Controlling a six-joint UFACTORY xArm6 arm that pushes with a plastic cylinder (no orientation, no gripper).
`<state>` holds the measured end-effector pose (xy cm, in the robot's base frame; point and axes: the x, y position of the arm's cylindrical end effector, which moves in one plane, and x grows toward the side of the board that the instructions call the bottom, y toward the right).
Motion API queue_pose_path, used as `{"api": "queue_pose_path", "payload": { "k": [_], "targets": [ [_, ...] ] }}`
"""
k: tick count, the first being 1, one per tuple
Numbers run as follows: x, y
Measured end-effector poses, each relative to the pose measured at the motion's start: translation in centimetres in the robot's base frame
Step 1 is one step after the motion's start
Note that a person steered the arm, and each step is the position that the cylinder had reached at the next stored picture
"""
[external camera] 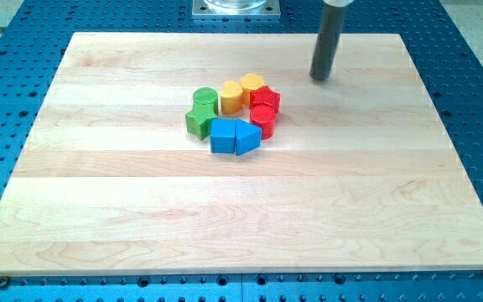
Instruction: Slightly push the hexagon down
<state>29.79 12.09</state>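
My tip (320, 78), a smooth dark rod with no jaws, rested on pale wood (99, 193), far right of the yellow hexagon (252, 85), apart from it.

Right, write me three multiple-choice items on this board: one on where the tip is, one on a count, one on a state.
1. Where is my tip relative to the blocks?
A. To the view's upper right of the cluster
B. To the view's lower left of the cluster
C. In the middle of the cluster

2. How many blue blocks are there?
A. None
B. Two
C. Four

3. Is my tip touching a block?
A. Yes, a green one
B. Yes, a blue one
C. No, it stands apart

Answers:
1 A: the tip sits up and right of the yellow hexagon and the red blocks.
2 B: a blue cube and a blue wedge-like block lie side by side.
3 C: bare board shows between the tip and the nearest block.
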Motion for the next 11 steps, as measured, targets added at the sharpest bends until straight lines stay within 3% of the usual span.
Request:
{"api": "queue_pose_path", "payload": {
  "k": [2, 4, 11],
  "targets": [
    [0.0, -8.3],
    [1.0, -12.1],
    [2.2, -9.3]
  ]
}}
